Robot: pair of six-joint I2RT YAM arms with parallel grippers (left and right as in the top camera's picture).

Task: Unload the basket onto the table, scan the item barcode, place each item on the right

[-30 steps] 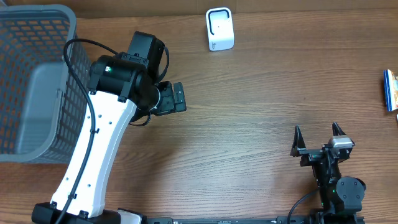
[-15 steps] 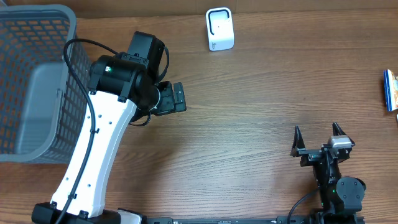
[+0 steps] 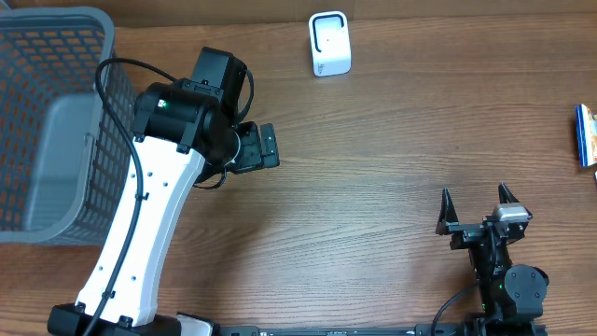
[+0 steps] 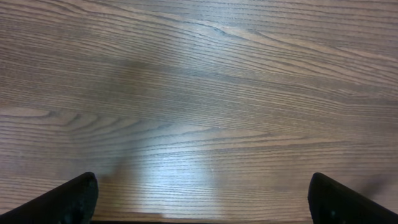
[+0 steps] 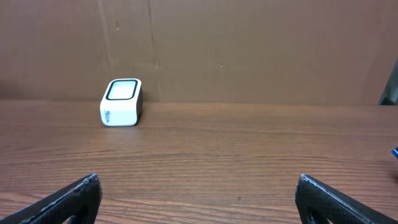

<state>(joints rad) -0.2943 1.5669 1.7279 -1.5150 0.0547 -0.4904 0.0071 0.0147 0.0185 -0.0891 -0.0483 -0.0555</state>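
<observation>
A grey mesh basket (image 3: 47, 121) fills the far left of the wooden surface (image 3: 373, 187), its left side cut off by the edge of the overhead view. Just to its right, the white left arm (image 3: 140, 224) rises from the near edge and leans toward the middle, its black wrist beside the basket's right wall. The left jaws stand spread wide and hold nothing: in the left wrist view the two dark fingertips (image 4: 68, 199) sit at the bottom corners, with only bare wood grain between them. Further right, near the far edge of the surface, stands a small white scanner (image 3: 329, 44) with a dark-framed window on top; the right wrist view shows it upright against a brown backdrop, well apart from everything else (image 5: 121, 102). Right of the middle, at the near edge, the black right arm (image 3: 504, 271) sits low, the right jaws pointing toward the far side. They too are parted wide and empty, their fingertips (image 5: 74, 196) at the lower corners of the right wrist view, with open wood ahead. At the far right, a blue and white item (image 3: 585, 135) lies on the surface, partly cut off by the overhead view's edge, well apart from both arms and from the scanner; whether its barcode faces up cannot be told.
</observation>
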